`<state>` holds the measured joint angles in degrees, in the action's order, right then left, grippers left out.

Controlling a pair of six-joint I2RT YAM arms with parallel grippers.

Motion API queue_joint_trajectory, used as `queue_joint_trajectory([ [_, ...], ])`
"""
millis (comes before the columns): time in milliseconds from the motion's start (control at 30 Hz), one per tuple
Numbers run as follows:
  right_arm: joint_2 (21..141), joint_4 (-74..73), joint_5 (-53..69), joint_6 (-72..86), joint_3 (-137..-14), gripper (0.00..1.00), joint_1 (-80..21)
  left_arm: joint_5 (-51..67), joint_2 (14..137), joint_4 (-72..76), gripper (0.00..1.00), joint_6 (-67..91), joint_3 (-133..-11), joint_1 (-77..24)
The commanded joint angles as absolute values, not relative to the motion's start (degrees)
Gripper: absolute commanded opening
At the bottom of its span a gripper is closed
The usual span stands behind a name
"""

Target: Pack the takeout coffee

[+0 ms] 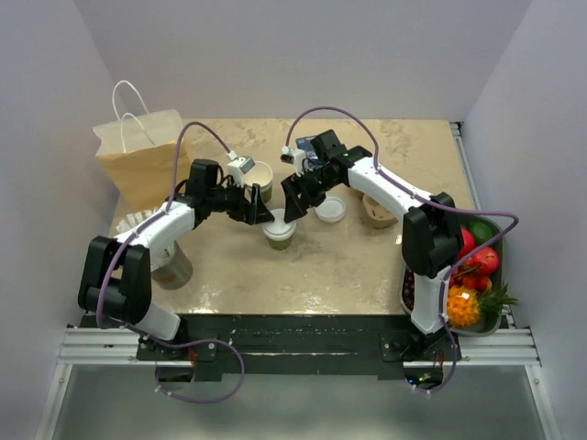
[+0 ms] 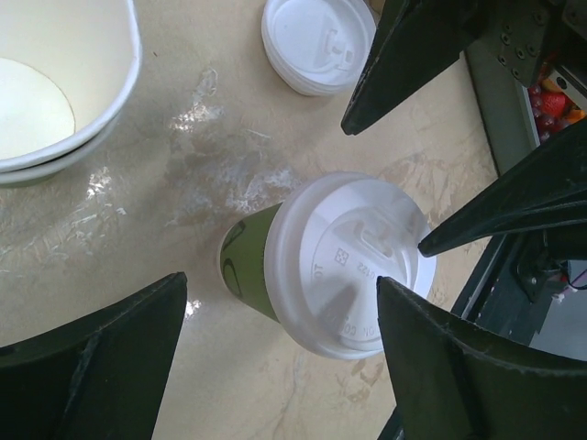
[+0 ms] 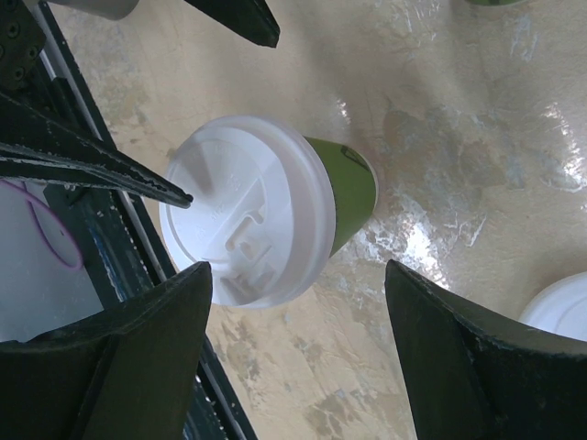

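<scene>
Status: barely started. Olive-green paper cup with white plastic lid (image 1: 280,231) upright on beige surface (image 1: 348,268), right of brown paper bag (image 1: 147,167), well apart, not packed. Left hand (image 1: 260,216) and right hand (image 1: 293,213) flanking cup, both spread apart, gripping nothing. Remaining: grasp, lift, lower into bag.

embossed lettering on white lid (image 2: 353,266) of takeout coffee (image 2: 246,261): too faint to read; nothing else legible.

A robotics test booth is indicated: the surface (image 1: 339,266) is boxed in by white panels (image 1: 303,55), with left arm (image 1: 156,229) and right arm (image 1: 426,238) bolted at its near edge
</scene>
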<state>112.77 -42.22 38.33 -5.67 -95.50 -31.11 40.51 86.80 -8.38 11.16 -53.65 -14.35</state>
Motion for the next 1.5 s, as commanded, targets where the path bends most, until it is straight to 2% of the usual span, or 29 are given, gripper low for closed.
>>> queue_joint_trajectory([
  [0,113.47,-44.03,37.62,-6.85,-96.42,0.79,-31.2,42.98,87.89,-7.82,0.88,10.28,-53.96,-13.97],
  [400,113.12,-45.18,36.83,-7.21,-95.1,0.77,-31.2,44.3,88.59,-9.49,0.88,8.09,-53.53,-13.97],
  [700,114.96,-44.12,37.0,-7.56,-94.92,0.77,-31.46,40.78,92.98,-11.69,0.85,7.74,-53.7,-13.89],
  [1067,114.08,-41.32,38.93,-13.62,-88.68,0.72,-31.38,37.97,94.92,-9.24,0.82,4.84,-51.25,-13.54],
  [1200,114.17,-38.41,38.94,-14.06,-87.45,0.71,-31.46,41.65,91.76,-4.14,0.82,2.2,-48.52,-13.54],
  [1333,115.49,-38.85,40.16,-13.54,-89.03,0.71,-31.38,52.44,89.04,2.01,0.87,4.03,-46.67,-11.61],
  [1467,115.22,-39.2,41.74,-13.36,-89.38,0.71,-31.38,56.68,85.7,4.92,0.9,8.16,-45.44,-10.2],
])
